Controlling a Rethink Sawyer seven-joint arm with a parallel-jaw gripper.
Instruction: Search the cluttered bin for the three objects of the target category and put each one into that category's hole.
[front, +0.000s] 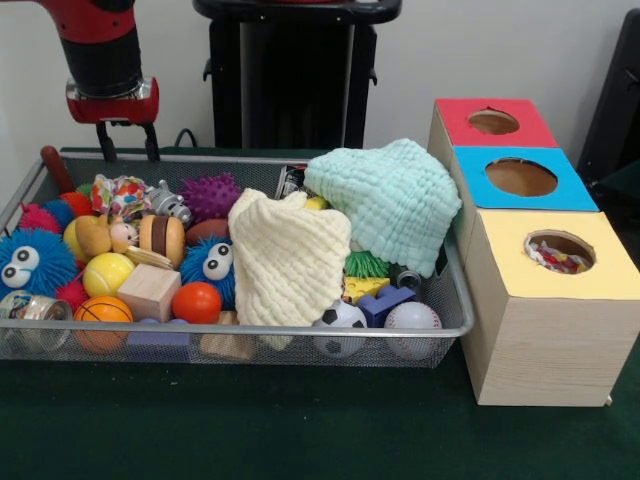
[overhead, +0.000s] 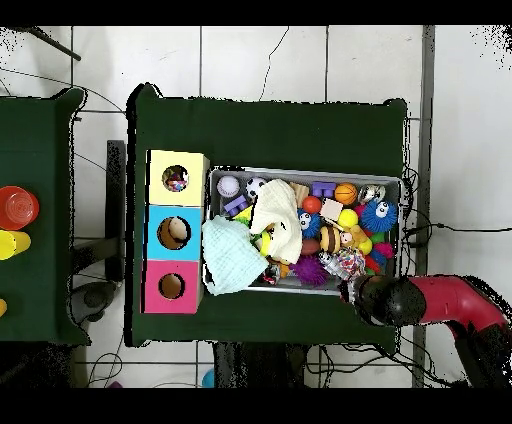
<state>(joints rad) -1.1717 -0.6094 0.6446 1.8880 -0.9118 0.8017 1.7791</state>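
Wire mesh bin (front: 455, 325), centre of frame on green bench (front: 300, 430): balls, spiky toys, wooden blocks, two cloths over the middle. Three-hole box (front: 540, 300) touching bin's right side; yellow hole (front: 558, 251) holds items. Tool (front: 127, 140) upper left, above bin's far rim, prongs apart, empty.

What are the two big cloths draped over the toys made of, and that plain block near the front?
The mint-green cloth and cream cloth look like soft woven cotton, given their puckered waffle texture and limp folds. The plain block appears to be unpainted wood, pale tan with a matte face.
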